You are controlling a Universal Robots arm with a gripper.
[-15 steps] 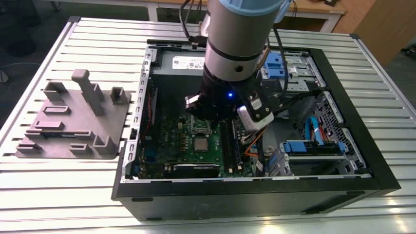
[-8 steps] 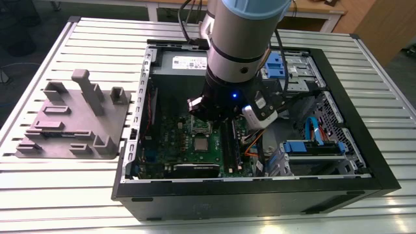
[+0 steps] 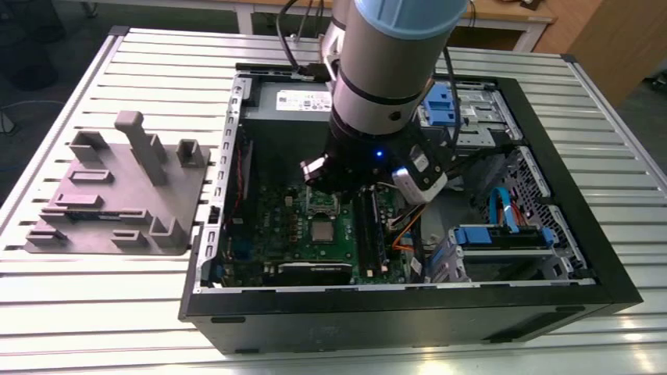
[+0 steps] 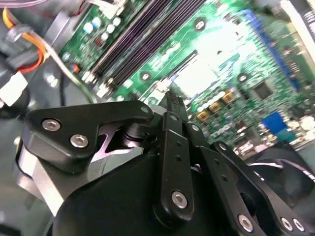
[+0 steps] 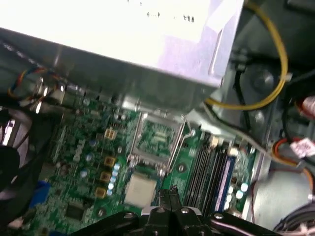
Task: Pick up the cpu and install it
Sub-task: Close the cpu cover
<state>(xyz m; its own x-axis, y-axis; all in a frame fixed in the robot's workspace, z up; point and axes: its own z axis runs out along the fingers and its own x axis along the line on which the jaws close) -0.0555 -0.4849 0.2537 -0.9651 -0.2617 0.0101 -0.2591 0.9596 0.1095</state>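
Seemingly seated cpu [image 5: 141, 190] just beside closed gripper [image 5: 171, 191] fingertips.

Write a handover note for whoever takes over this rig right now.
Hand: shut, holding nothing, hovering just beside the cpu over the motherboard.
Cpu: lying flat on the board next to the raised metal frame, inside the open computer case.
Done: the cpu appears set down, with the hand off it.
Left: the frame stands open, not folded over the cpu; proper seating cannot be confirmed.
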